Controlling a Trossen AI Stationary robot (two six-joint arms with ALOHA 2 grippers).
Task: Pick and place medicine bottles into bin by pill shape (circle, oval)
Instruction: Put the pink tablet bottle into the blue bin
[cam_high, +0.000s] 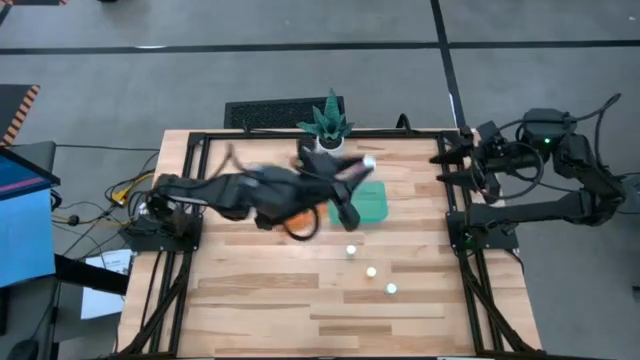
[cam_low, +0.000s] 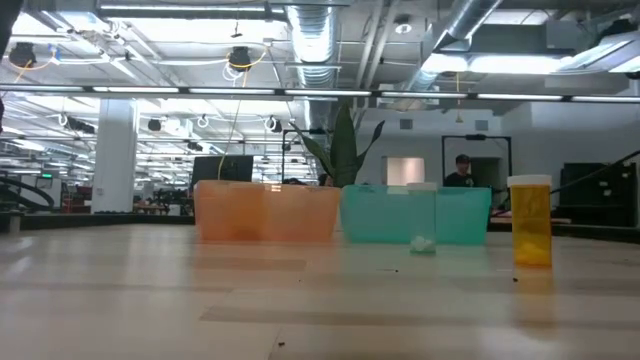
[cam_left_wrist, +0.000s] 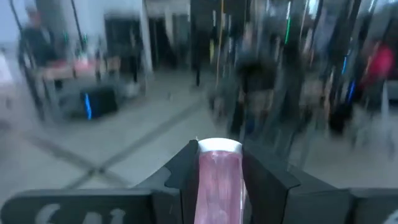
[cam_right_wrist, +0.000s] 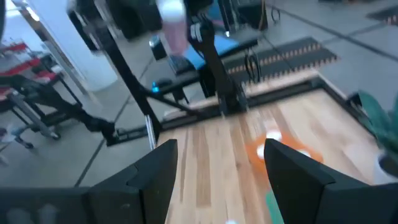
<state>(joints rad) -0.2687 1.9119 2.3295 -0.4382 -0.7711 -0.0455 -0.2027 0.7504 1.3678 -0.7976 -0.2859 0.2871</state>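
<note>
My left gripper (cam_high: 362, 168) is raised above the far edge of the teal bin (cam_high: 372, 207), shut on a pinkish medicine bottle (cam_left_wrist: 219, 180) with a white cap (cam_high: 368, 160). The right wrist view shows this bottle (cam_right_wrist: 174, 28) high in the air. Three more bottles (cam_high: 371, 271) stand on their bases in a slanting row nearer the table's near edge. An amber bottle (cam_low: 530, 222) shows in the low view. The orange bin (cam_high: 300, 226) is partly hidden under my left arm. My right gripper (cam_right_wrist: 217, 162) is open and empty at the table's right edge. My left gripper pinches the pinkish bottle's body (cam_left_wrist: 217, 186) between its two fingers, one on each side. The bottle lies along the fingers, and its white cap end (cam_left_wrist: 219, 147) sticks out past the fingertips. It is lifted clear of the table and the bins.
A plant in a white pot (cam_high: 326, 130) stands at the far edge, close to my left gripper. The orange bin (cam_low: 265, 212) and the teal bin (cam_low: 415, 214) stand side by side. A white-capped bottle stands in front of the teal bin. A black frame borders the table.
</note>
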